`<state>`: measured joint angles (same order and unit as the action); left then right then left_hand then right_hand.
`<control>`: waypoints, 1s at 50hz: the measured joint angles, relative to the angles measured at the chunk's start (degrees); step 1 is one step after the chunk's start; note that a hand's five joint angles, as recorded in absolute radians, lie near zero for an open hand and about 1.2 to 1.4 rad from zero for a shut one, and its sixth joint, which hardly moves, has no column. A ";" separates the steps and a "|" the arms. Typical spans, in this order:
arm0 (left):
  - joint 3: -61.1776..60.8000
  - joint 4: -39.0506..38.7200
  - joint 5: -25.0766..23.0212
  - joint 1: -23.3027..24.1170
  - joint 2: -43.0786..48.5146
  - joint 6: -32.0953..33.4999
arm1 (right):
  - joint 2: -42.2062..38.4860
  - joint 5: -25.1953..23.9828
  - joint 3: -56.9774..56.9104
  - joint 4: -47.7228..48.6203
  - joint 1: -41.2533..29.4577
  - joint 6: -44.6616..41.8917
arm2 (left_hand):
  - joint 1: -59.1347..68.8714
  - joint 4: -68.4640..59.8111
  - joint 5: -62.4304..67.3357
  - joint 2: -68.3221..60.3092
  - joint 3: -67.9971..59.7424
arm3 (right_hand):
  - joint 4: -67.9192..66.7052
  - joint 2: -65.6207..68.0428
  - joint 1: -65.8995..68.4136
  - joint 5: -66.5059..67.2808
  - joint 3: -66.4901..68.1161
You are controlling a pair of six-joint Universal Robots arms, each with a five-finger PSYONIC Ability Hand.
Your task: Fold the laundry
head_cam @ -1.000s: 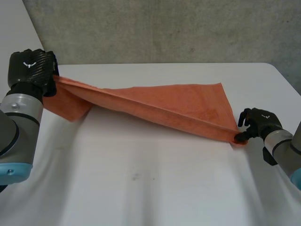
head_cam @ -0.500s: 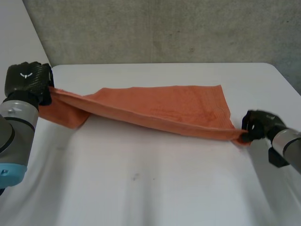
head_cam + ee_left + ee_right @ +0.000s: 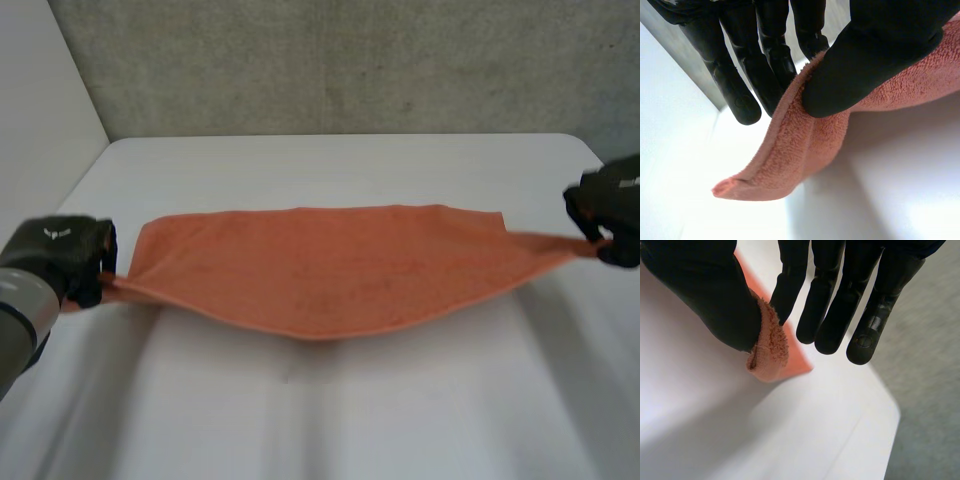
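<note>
White table (image 3: 330, 410); left robot hand (image 3: 58, 258), right robot hand (image 3: 612, 205) clamped on towel (image 3: 320, 270) ends

The white bench (image 3: 330, 420) has rounded far corners. A rough grey concrete wall (image 3: 350, 60) rises behind its far edge, a plain white panel (image 3: 40, 90) beside its left edge.

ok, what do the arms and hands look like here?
The left hand is black with a white emblem on its back. The right hand is black too, with a faint white mark. Its fingers are smooth with rounded tips. The left arm is grey.
</note>
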<state>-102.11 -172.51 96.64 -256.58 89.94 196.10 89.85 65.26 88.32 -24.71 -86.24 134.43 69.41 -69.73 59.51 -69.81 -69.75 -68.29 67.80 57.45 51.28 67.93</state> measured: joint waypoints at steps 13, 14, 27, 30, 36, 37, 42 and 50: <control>2.04 -0.72 -0.34 -0.24 10.67 2.65 | -16.45 10.19 -2.80 0.11 -1.71 -10.35 | 0.00 0.00 0.00 0.00 0.00 | 0.00 0.00 0.00 0.00 0.06; 2.70 -1.79 -0.34 -0.20 12.11 3.01 | -17.63 10.43 -3.31 1.14 -2.08 -10.04 | 0.00 0.00 0.00 0.00 0.00 | 0.00 0.00 0.00 0.00 0.07; 20.64 -20.62 -1.77 0.82 34.68 12.58 | -36.81 14.63 -17.37 18.88 -9.07 -1.27 | 0.00 0.00 0.00 0.00 0.00 | 0.00 0.00 0.00 0.00 0.08; 27.47 -23.09 -4.45 0.88 40.98 15.13 | -41.41 16.24 -21.71 23.65 -10.33 -0.80 | 0.00 0.00 0.00 0.00 0.00 | 0.00 0.00 0.00 0.00 0.08; 37.59 -25.82 -10.13 0.80 50.21 17.21 | -49.16 18.14 -28.60 32.26 -11.69 -1.13 | 0.00 0.00 0.00 0.00 0.00 | -0.01 0.00 0.00 0.00 0.09; 38.53 -26.45 -10.70 0.78 51.24 17.30 | -50.22 18.23 -29.46 33.34 -11.86 -1.20 | 0.00 0.00 0.00 0.00 0.00 | 0.27 -0.61 -0.46 -0.09 -0.21; 40.71 -30.83 -12.04 0.74 54.58 17.36 | -54.47 18.18 -32.91 37.82 -12.76 -1.33 | -7.11 6.28 -5.78 6.39 6.28 | 33.30 -33.55 -31.42 -26.74 -33.07; 39.10 -37.89 -11.41 0.74 55.45 17.23 | -55.90 18.43 -34.91 43.45 -13.96 -0.29 | -55.10 55.98 -55.14 55.97 55.86 | 54.83 -55.03 -45.23 -46.99 -55.58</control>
<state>-63.01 -210.40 85.23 -255.84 145.39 213.34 33.96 83.69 53.41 18.74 -100.20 134.14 14.31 -13.75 4.36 -13.84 -13.89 -13.46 12.77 12.22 4.28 12.35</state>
